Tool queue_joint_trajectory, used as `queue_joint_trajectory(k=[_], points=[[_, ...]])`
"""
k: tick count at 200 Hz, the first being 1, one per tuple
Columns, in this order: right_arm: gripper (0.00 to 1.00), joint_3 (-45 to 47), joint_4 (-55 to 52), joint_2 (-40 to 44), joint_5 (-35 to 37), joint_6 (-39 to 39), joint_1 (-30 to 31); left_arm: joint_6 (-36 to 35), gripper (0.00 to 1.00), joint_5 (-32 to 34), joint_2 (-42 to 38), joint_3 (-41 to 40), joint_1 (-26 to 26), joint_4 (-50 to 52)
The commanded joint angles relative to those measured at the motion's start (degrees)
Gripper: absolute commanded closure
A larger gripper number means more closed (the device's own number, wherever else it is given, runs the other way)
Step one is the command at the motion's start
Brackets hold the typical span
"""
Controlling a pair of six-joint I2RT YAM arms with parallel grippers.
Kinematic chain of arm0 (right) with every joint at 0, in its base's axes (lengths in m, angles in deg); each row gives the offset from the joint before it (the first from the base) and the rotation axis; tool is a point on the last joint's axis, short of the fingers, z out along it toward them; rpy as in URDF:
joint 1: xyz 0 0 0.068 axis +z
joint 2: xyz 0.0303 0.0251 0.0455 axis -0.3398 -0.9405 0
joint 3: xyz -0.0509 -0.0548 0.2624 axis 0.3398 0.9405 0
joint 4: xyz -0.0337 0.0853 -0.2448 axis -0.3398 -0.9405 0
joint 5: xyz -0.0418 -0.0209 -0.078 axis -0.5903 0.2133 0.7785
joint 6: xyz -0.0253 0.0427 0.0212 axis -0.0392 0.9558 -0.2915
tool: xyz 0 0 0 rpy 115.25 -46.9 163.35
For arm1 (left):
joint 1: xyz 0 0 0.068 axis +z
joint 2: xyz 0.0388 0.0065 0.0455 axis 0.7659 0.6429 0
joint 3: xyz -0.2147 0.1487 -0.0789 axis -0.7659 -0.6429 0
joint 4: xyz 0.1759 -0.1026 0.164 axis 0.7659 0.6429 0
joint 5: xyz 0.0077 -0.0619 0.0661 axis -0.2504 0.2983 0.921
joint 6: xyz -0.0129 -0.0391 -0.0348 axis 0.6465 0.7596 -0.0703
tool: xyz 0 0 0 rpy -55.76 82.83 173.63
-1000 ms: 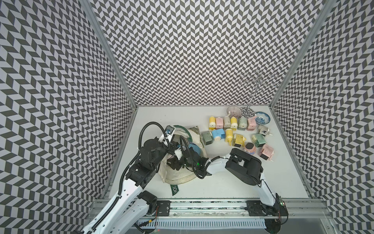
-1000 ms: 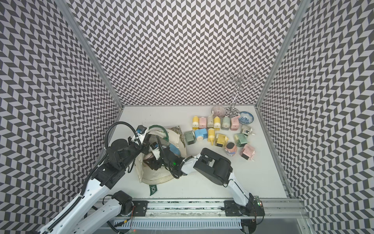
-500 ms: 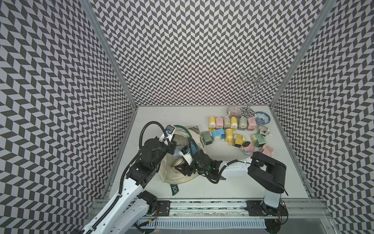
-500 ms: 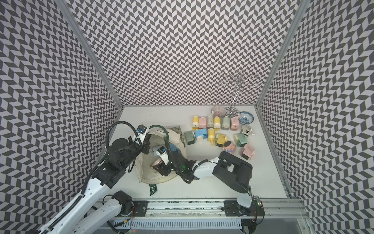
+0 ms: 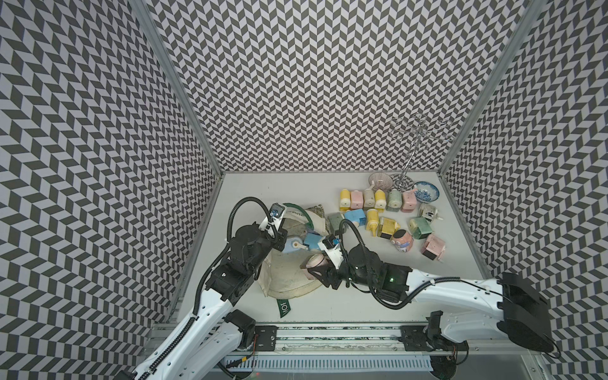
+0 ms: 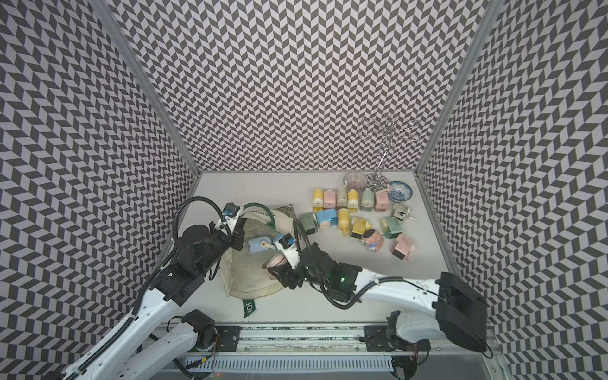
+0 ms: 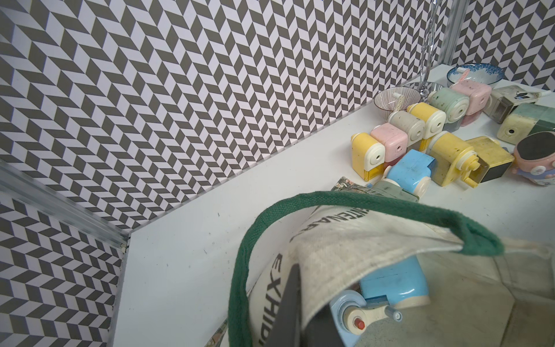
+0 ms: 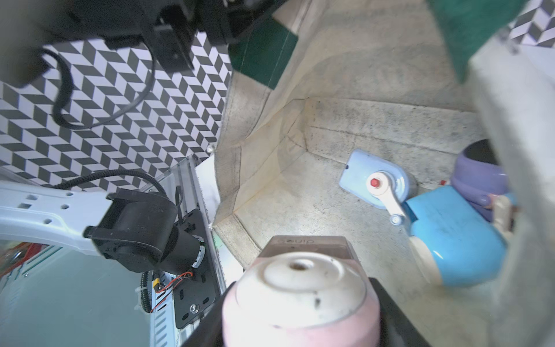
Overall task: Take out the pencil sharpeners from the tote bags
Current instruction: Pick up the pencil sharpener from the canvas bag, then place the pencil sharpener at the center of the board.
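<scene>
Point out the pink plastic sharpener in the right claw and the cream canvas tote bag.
Pink plastic sharpener (image 8: 300,288): right wrist view, its round cream face.
Cream canvas tote bag (image 5: 287,279): in a top view, bare cream fabric.

1. In both top views the dark fingers of the left gripper (image 5: 279,242) show in front of the tote bag (image 5: 289,279). Where they meet the cloth cannot be seen there.
2. In the left wrist view canvas covers the tip of one dark finger (image 7: 292,300), and the picture's edge cuts off the rest.
3. The bag's lettering reads only in pieces, because folds and the green strap (image 7: 240,270) break it.
4. The pink sharpener (image 8: 300,300) runs off the right wrist picture. It hides the inner faces of the fingers (image 8: 393,318) of the right gripper (image 5: 312,267).
5. A purple sharpener (image 8: 474,177) sits half behind the blurred near bag wall.
6. A grey-green sharpener (image 7: 393,190) shows only above the strap.
</scene>
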Motion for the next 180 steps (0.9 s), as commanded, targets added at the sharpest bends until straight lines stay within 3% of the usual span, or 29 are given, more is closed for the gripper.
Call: queue_joint_trajectory(k=[1,35,69,104,180], points=[[0.59,0.61,-6.97,5.58,8.60,-0.71,-0.73,0.16,1.00,0.24,-0.80,3.07,-0.51,-4.33],[0.57,1.02,-13.19,10.57,11.97,-1.07,-4.96,0.25,1.00,0.25,-0.84,3.18,-0.57,-4.38],[0.57,0.60,-17.97,11.03,11.01,0.71,-13.23,0.32,1.00,0.68,-1.05,3.25,-0.60,-4.30],[0.57,-0.17,-20.67,8.54,8.88,3.02,-21.49,0.38,1.00,0.41,-1.08,3.29,-0.60,-4.28],[0.57,0.46,-22.54,4.95,7.04,4.55,-30.37,0.36,1.00,0.81,-1.24,3.22,-0.78,-4.30]])
